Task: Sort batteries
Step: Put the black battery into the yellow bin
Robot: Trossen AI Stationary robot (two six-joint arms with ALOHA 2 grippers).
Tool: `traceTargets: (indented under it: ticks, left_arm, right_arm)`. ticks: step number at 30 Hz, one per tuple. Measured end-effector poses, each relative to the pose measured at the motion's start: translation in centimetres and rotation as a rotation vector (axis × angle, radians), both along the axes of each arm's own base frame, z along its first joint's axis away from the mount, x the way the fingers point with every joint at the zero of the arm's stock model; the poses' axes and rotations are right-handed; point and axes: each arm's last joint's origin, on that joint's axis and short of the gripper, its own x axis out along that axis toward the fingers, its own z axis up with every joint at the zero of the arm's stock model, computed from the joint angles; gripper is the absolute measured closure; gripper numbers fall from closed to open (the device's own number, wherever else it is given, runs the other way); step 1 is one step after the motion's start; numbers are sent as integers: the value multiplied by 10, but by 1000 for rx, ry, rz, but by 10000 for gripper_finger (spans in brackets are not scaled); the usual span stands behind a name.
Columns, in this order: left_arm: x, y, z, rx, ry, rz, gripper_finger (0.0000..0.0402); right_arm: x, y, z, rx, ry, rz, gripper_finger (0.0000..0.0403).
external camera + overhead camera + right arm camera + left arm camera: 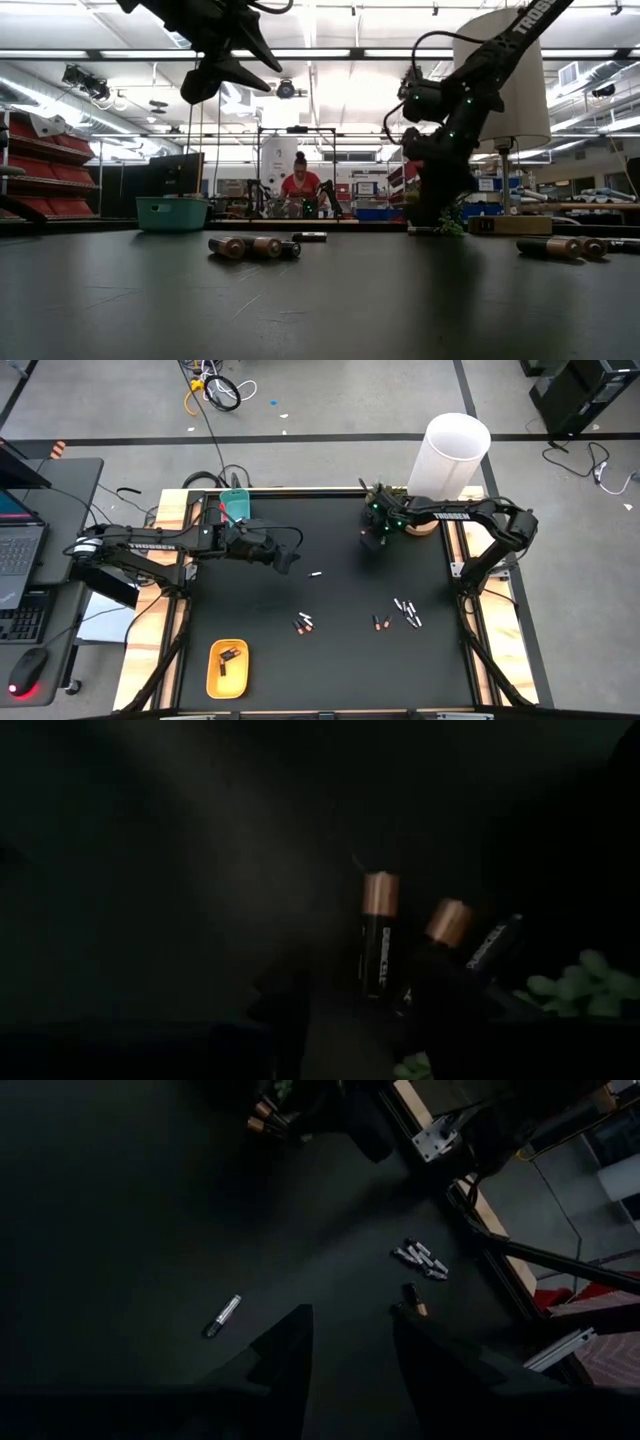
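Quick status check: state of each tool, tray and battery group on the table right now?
left tool: open, empty, raised over the mat.
right tool: low at the far side, two dark batteries before it, grip unclear.
yellow tray: holds dark batteries.
teal tray: upright at far edge, contents not visible.
lone pale battery: lying loose mid-table.
pale cluster: lying loose, unsorted.

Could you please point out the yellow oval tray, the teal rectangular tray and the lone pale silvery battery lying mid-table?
Yellow oval tray (213, 678): high view, bare floor near its lower rim.
Teal rectangular tray (172, 213): low view, front wall.
Lone pale silvery battery (223, 1315): left wrist view, middle of its body.
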Motion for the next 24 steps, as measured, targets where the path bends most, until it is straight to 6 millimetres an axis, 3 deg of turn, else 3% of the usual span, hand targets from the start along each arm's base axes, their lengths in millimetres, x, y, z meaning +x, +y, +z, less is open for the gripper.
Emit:
traceTargets:
  ticks: [11,16,24]
  left_arm:
    - [0,0,0,-3,1,2,245]
    - [0,0,0,-21,-4,14,245]
    - [0,0,0,-38,-7,9,245]
  right_arm:
    - [15,4,20,-74,58,-15,260]
    - [28,1,7,-33,145,-4,261]
    - [44,3,3,-51,188,30,261]
